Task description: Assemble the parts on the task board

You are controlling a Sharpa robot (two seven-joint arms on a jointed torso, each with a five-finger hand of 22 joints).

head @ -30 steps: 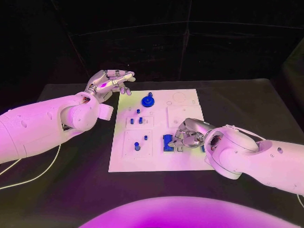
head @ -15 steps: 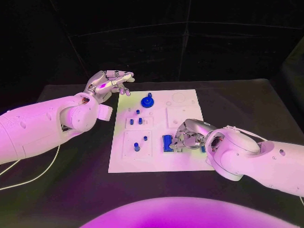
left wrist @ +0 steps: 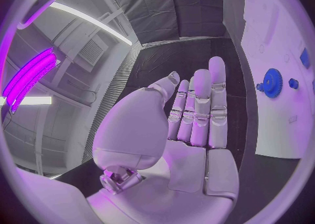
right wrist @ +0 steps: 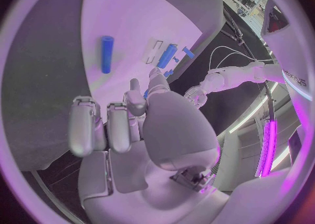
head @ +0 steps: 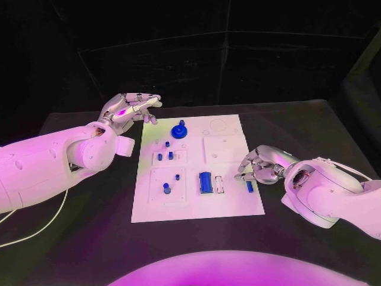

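The white task board [head: 190, 205] lies mid-table. A blue gear [head: 179, 131] stands near its far edge and also shows in the left wrist view as the gear [left wrist: 272, 82]. Several small blue pegs stand in the left half. A blue block [head: 205, 182] sits near the middle. A blue cylinder [head: 249, 186] lies flat by the right edge, seen too as the cylinder [right wrist: 106, 53]. My right hand [head: 261, 165] hovers just beyond that cylinder, fingers partly bent and apart, holding nothing. My left hand [head: 128, 108] is raised off the board's far left corner, fingers straight, empty.
The black table [head: 87, 232] surrounds the board on all sides. A white cable [head: 36, 229] trails under my left arm at the near left. My left forearm lies along the board's left side.
The head camera has shifted. My right hand has drawn back from over the blue block to the board's right edge, leaving the block and cylinder uncovered. The left hand stays raised.
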